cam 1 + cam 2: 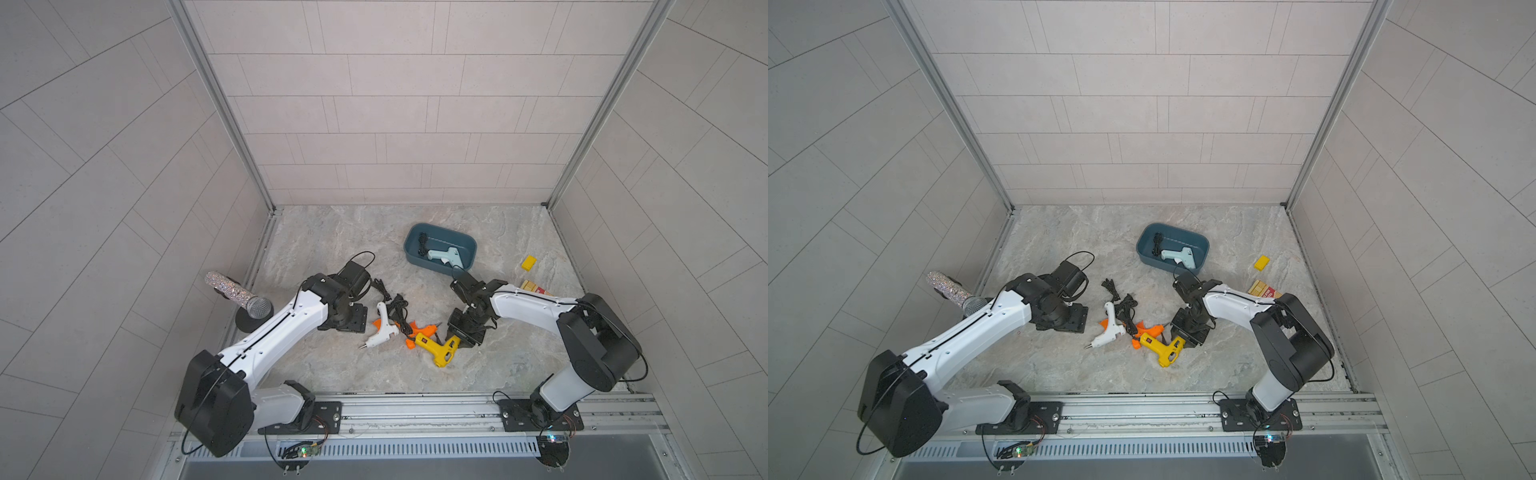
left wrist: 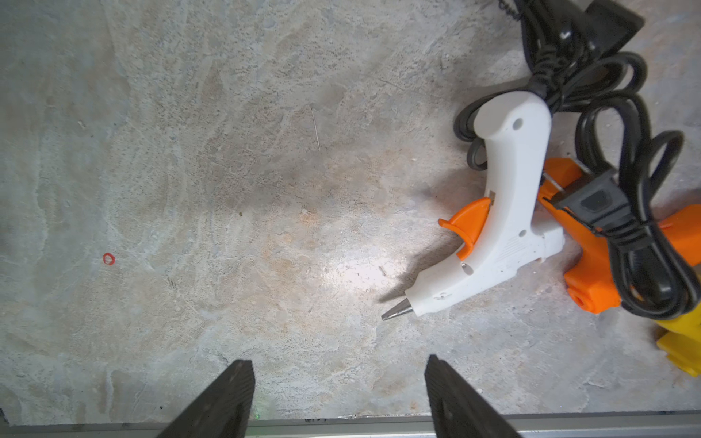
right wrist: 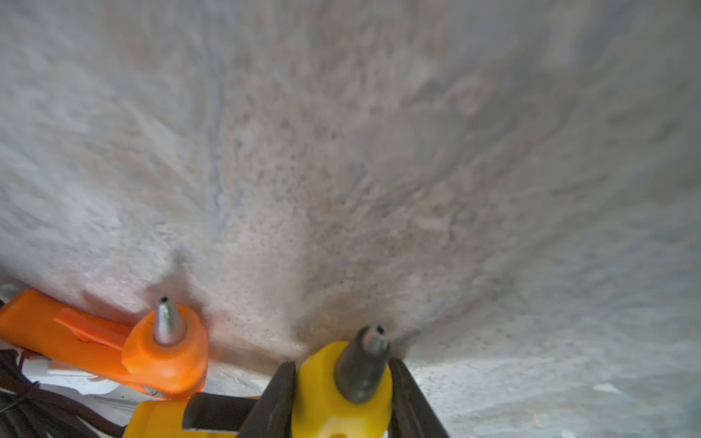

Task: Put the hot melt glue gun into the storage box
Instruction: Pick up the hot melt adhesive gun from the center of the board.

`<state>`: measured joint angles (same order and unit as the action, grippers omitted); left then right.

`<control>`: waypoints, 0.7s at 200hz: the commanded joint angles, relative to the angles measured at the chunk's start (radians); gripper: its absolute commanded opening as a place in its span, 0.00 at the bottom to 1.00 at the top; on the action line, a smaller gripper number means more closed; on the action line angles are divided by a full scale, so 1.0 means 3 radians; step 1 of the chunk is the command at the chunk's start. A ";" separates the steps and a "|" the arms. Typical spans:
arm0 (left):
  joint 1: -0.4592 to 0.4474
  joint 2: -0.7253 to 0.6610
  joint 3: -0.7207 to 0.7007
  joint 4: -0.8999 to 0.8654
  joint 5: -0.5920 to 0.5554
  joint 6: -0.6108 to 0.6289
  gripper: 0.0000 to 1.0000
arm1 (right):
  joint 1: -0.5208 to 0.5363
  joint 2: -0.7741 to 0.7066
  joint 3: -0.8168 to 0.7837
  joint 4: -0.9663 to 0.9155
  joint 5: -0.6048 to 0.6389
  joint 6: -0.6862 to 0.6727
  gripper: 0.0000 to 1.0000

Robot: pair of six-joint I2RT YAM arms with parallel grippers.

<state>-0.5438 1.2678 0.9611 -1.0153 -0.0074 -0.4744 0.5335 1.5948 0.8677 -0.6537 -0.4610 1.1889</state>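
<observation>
Here, right pincer (image 3: 341,362) clamps yellow glue gun (image 3: 322,402), body cut off; left pincer (image 2: 338,360) apart.

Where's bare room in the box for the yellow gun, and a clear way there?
Box: bare floor along the far wall, behind the blue gun; cord fills the left end. Table bare between loose cords and box. Crowded: white gun, orange gun, loose cords beside the yellow gun.

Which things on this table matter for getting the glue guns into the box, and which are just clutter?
For the job: storage box, light blue glue gun already inside it, white glue gun, orange glue gun, yellow glue gun gripped by the right gripper.
Lying about: glittery microphone, yellow block, red-and-tan packet.
</observation>
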 commanded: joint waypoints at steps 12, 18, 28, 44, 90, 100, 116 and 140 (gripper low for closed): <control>-0.0008 -0.0041 0.0121 -0.0129 -0.0103 -0.0004 0.79 | -0.0095 -0.0296 0.0465 -0.0533 0.0464 -0.0588 0.01; -0.0010 -0.0029 0.0138 -0.0128 -0.0103 -0.0001 0.79 | -0.0091 -0.0345 0.0565 -0.0633 0.0530 -0.0691 0.00; -0.0012 0.0004 0.0169 -0.0125 -0.0110 -0.0003 0.79 | -0.0093 -0.0427 0.0704 -0.0734 0.0604 -0.0855 0.00; -0.0008 0.0051 0.0210 -0.0091 -0.0095 -0.0004 0.79 | -0.0095 -0.0551 0.0861 -0.0853 0.0729 -0.1043 0.00; -0.0008 0.0160 0.0355 0.0083 0.0136 -0.0081 0.79 | -0.0092 -0.0826 0.1055 -0.0884 0.1141 -0.1436 0.00; -0.0009 0.0181 0.0433 0.0127 0.0260 -0.0108 0.79 | -0.0088 -0.0873 0.1097 -0.0889 0.1259 -0.1501 0.00; -0.0008 0.0211 0.0568 0.0209 0.0533 -0.0209 0.79 | -0.0059 -0.0979 0.1154 -0.0873 0.1502 -0.1610 0.00; 0.0002 0.0234 0.0635 0.0578 0.1213 -0.0538 0.79 | -0.0006 -0.1168 0.1151 -0.0720 0.1832 -0.1750 0.00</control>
<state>-0.5438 1.3258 1.1133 -0.9550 0.1417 -0.5335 0.5159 1.3212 1.1870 -0.8932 -0.0532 0.7353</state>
